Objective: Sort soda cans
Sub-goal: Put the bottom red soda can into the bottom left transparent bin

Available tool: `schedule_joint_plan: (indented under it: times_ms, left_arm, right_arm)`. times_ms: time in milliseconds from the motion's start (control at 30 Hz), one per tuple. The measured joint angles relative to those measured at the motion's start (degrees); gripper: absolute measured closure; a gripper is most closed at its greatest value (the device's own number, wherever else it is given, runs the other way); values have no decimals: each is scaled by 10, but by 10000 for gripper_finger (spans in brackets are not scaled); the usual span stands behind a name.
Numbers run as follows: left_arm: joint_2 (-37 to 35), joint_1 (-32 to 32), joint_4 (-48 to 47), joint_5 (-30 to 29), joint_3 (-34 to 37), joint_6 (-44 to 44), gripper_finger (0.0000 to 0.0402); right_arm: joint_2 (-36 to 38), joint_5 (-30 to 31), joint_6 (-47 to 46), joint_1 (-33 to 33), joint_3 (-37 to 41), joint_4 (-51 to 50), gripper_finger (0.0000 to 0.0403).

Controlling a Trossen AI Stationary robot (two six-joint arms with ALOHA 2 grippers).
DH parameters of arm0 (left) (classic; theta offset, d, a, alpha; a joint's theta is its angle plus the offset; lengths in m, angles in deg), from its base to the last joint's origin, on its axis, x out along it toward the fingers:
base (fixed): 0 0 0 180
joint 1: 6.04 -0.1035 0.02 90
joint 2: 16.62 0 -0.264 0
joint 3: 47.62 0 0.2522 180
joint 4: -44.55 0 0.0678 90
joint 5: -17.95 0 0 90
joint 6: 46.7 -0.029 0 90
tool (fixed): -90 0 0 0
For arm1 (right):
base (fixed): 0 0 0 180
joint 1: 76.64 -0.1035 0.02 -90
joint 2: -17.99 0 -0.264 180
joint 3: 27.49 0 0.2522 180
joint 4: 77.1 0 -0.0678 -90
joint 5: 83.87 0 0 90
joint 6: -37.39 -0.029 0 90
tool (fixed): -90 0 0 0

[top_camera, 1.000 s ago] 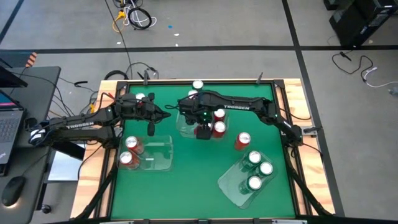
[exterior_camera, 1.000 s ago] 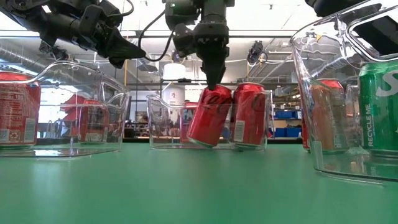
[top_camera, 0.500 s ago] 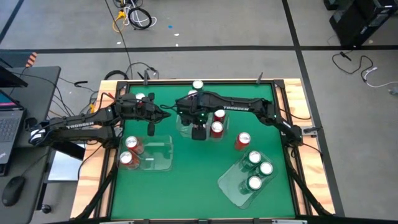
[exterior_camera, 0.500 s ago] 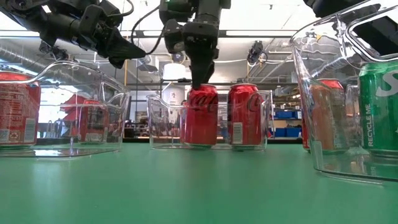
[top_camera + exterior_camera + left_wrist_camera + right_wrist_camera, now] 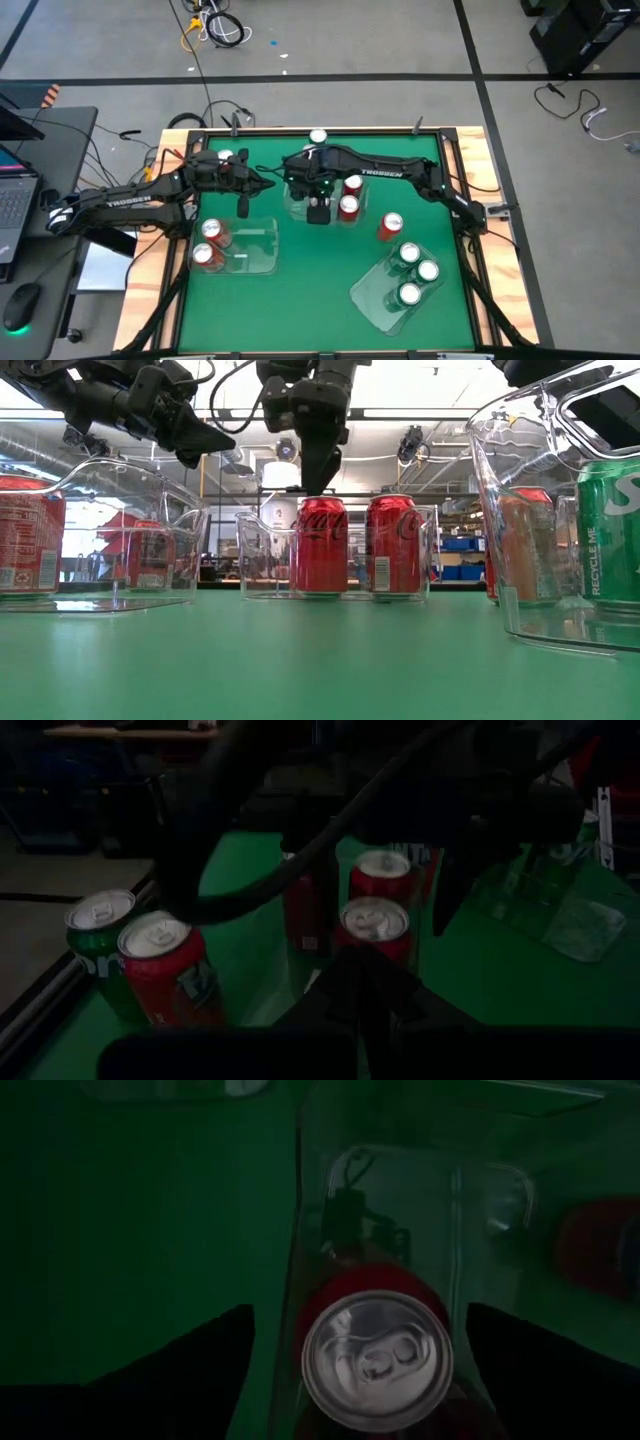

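A red soda can [image 5: 320, 546] stands upright on its base in the clear middle bin [image 5: 258, 556], beside another red can [image 5: 394, 544]. My right gripper [image 5: 320, 478] hovers just above its silver top [image 5: 375, 1350], open, one finger on either side and clear of it. In the high view the right gripper [image 5: 318, 211] hides that can. My left gripper [image 5: 200, 442] is shut and hangs in the air above the left bin [image 5: 250, 247], which holds two red cans [image 5: 208, 243]. Three green cans [image 5: 414, 272] stand in the right bin.
A loose red can [image 5: 390, 225] stands between the middle and right bins. More cans stand near the far edge, a green one [image 5: 95, 925] and a red one [image 5: 165, 960] among them. Open green table lies along the near edge [image 5: 300, 310].
My right gripper carried a tilted red can toward the table's left, stood it upright in the middle bin beside another red can, let go and rose slightly off its top. The can now stands on its own.
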Motion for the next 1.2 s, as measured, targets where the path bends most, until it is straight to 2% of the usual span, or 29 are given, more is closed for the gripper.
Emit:
schedule_joint_plan:
  times_ms: [133, 233, 400, 567, 667, 733, 833, 1033, 1200]
  left_arm:
    - [0, 0, 42, 7, 2, 27, 400]
    - [-1, 0, 121, 45, 26, 60, 400]
    - [0, 0, 193, 52, 83, 93, 400]
    - [0, 1, 202, 25, 108, 86, 401]
    - [0, 4, 204, 19, 110, 79, 401]
    - [0, 15, 204, 19, 110, 80, 401]
    - [0, 40, 218, 16, 118, 89, 401]
    - [0, 80, 238, -89, 152, 76, 401]
    - [0, 82, 166, -126, 135, 92, 402]
  right_arm:
    - [16, 30, 0, -3, 2, -15, 67]
    - [21, 80, 1, -7, 1, -22, 104]
    - [29, 111, 13, -17, 2, -14, 214]
    - [32, 111, 20, -23, 2, -22, 334]
    - [45, 120, 18, -23, 2, -38, 388]
    - [59, 136, 15, -22, 2, -41, 395]
    - [86, 160, 12, -21, 2, -34, 385]
    - [132, 169, 24, -9, 1, 26, 401]
    - [146, 168, 26, -4, 1, 21, 400]
